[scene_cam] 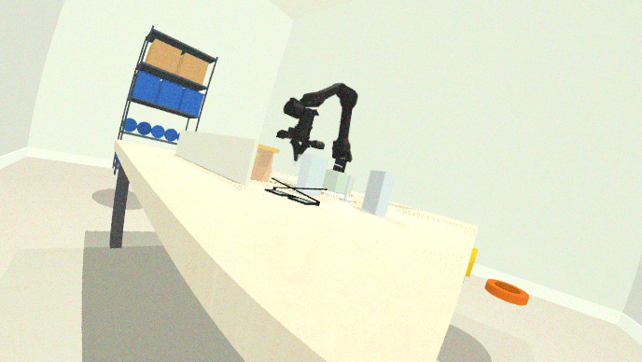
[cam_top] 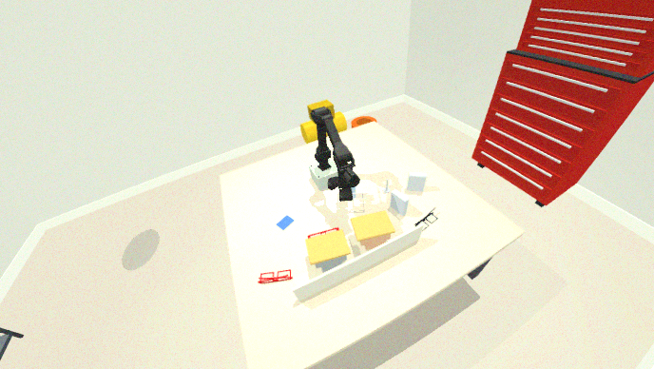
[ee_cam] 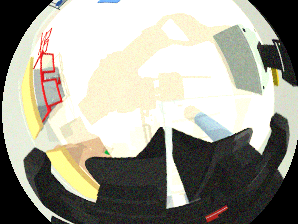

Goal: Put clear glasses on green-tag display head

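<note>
My gripper (cam_top: 346, 198) (scene_cam: 296, 159) (ee_cam: 167, 132) is shut on the clear glasses (ee_cam: 168, 162), whose pale see-through frame runs up between the fingers in the wrist view. It holds them above the table, on the robot's side of the heads. The head with the green tag has a yellow top (cam_top: 373, 224) (ee_cam: 75, 170) and a peach body (scene_cam: 263, 165); its green tag (ee_cam: 107, 152) shows small in the wrist view. The other head, with a yellow top (cam_top: 328, 245) (ee_cam: 30, 102) and grey body, wears red glasses (cam_top: 323, 233). How the clear glasses are tilted is hard to tell.
A long white wall (cam_top: 358, 263) (scene_cam: 215, 156) stands along the heads' far side. Pale blue blocks (cam_top: 398, 203) (scene_cam: 378, 193) and a thin stand (cam_top: 386, 186) are near the gripper. Black glasses (cam_top: 426, 219) (scene_cam: 294, 192), loose red glasses (cam_top: 275, 279) and a blue card (cam_top: 285, 223) lie about.
</note>
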